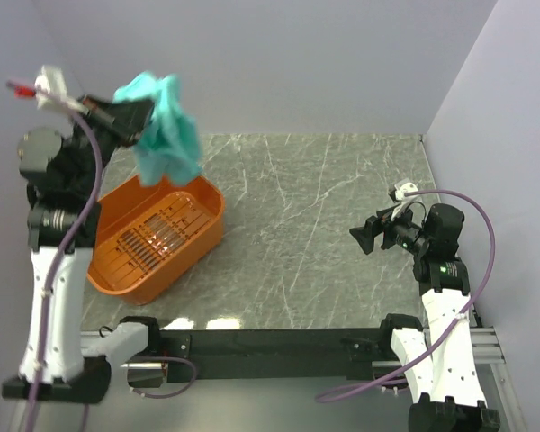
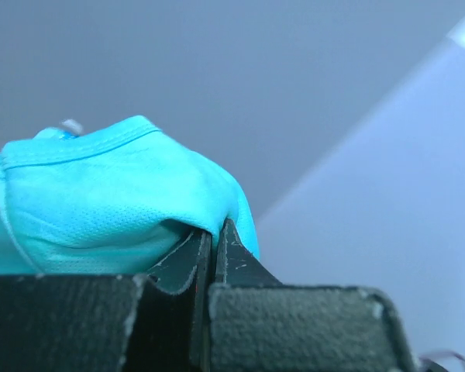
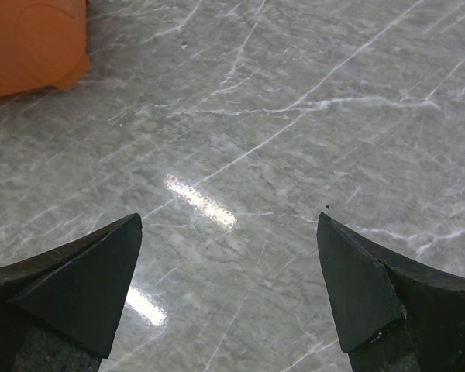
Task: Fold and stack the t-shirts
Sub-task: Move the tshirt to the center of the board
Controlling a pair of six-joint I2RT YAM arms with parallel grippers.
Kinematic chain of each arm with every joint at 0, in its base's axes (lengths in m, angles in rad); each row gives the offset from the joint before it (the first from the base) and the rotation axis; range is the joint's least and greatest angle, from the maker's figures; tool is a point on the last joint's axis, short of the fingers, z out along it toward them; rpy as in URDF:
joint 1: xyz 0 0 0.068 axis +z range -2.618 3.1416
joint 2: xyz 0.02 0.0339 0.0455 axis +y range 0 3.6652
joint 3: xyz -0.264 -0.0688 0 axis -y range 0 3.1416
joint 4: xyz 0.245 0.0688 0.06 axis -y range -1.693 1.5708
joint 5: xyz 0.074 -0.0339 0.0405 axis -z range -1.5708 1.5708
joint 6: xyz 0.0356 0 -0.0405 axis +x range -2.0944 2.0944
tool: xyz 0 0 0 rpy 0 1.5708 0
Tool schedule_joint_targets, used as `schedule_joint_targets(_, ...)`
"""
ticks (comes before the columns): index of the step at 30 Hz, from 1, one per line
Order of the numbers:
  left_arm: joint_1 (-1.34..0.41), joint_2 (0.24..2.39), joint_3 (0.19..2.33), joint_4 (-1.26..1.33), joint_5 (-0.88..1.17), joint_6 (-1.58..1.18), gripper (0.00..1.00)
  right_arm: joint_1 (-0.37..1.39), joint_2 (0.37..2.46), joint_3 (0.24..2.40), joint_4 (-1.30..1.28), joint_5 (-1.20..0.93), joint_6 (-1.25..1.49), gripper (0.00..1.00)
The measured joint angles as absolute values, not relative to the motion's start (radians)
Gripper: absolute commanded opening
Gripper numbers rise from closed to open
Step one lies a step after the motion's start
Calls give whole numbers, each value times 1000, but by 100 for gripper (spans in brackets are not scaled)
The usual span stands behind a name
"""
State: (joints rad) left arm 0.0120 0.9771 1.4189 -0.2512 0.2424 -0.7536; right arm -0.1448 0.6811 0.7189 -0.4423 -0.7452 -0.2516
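Observation:
A teal-green t-shirt [image 1: 166,130] hangs bunched in the air above the far end of the orange basket [image 1: 126,274]. My left gripper [image 1: 142,115] is raised high at the back left and shut on the cloth. In the left wrist view the jaws meet at the tips with the t-shirt [image 2: 116,198] pinched in my left gripper [image 2: 215,229] and draped over the left finger. My right gripper [image 1: 360,238] hovers low over the marble table at the right, open, with nothing between its fingers [image 3: 85,294].
The orange slotted basket stands at the front left of the grey marble table [image 1: 315,234]; its corner [image 3: 31,43] shows in the right wrist view. Pale walls close the back and the right side.

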Motion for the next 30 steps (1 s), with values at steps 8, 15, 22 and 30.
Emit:
schedule_joint_targets(8,-398,1353,1941,-184,290,-763,1,-145,682,719,-442,-735,-252,100)
schedule_joint_targets(15,-522,1467,1898,-170,273,-762,1,-162,674,719,-442,-716,-252,100)
schedule_joint_targets(22,-620,1555,1781,-197,264,-741,1,-164,670,719,-442,-700,-253,100)
schedule_joint_targets(30,-725,1633,1755,-255,236,-700,1,-165,670,719,-442,-688,-257,100)
